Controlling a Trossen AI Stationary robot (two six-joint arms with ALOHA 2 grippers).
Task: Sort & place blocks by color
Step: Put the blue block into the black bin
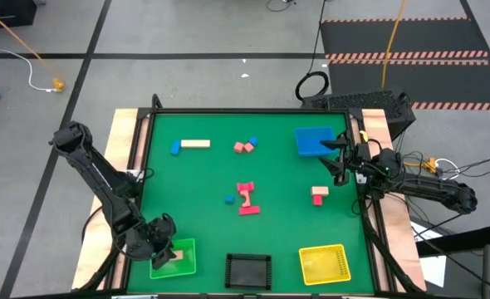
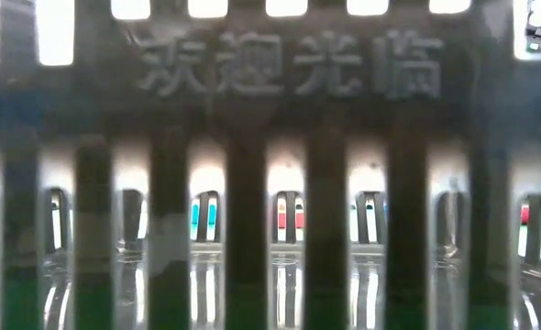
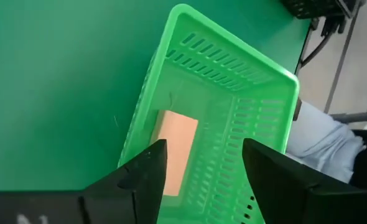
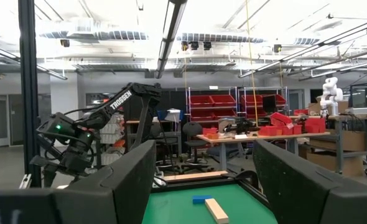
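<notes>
My left gripper [image 1: 165,247] is open over the green mesh tray [image 1: 187,264] at the near left. Its fingers stand above the tray, as the left wrist view [image 3: 202,171] shows. One tan block [image 3: 174,149] lies flat on the tray's floor. My right gripper [image 1: 336,158] is open and empty beside the flat blue square tray [image 1: 311,139] at the far right, pointing level toward the table's left. On the mat lie a blue block [image 1: 175,148], a tan bar [image 1: 196,144], red blocks [image 1: 247,199] and a red and tan pair [image 1: 320,195].
A black mesh tray [image 1: 249,270] stands at the near middle, and its wall fills the low view [image 2: 252,229]. A yellow mesh tray [image 1: 324,263] stands at the near right. A pink pair [image 1: 242,147] with a blue block [image 1: 253,142] lies far centre, and a small blue block [image 1: 229,198] mid-table.
</notes>
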